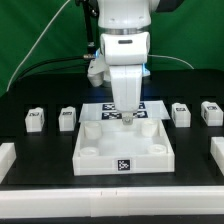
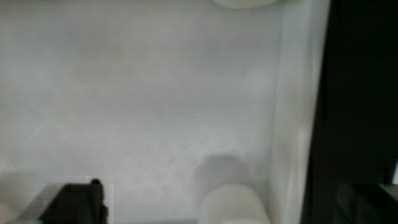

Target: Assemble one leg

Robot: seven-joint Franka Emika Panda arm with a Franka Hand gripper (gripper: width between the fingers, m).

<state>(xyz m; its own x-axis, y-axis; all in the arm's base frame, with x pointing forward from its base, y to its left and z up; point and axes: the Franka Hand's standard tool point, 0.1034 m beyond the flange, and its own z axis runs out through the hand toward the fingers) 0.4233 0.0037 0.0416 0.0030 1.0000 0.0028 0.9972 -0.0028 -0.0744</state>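
Observation:
Four legs, small white cubes with marker tags, stand on the black table: two at the exterior view's left [image 1: 35,119] [image 1: 67,118] and two at its right [image 1: 181,113] [image 1: 210,111]. The large white square tray-like part [image 1: 100,160] lies in the middle. My gripper [image 1: 128,116] hangs over its far side, apart from all the legs. In the wrist view the gripper [image 2: 233,205] is open and empty. One dark finger [image 2: 75,203] shows over the tray's white floor [image 2: 143,100], and a round corner socket [image 2: 240,200] lies between the fingers. No leg shows in the wrist view.
The marker board [image 1: 100,108] lies just behind the tray, partly hidden by the arm. White blocks sit at the front left edge [image 1: 5,160] and the right edge [image 1: 216,150] of the table. White and black cables hang at the back.

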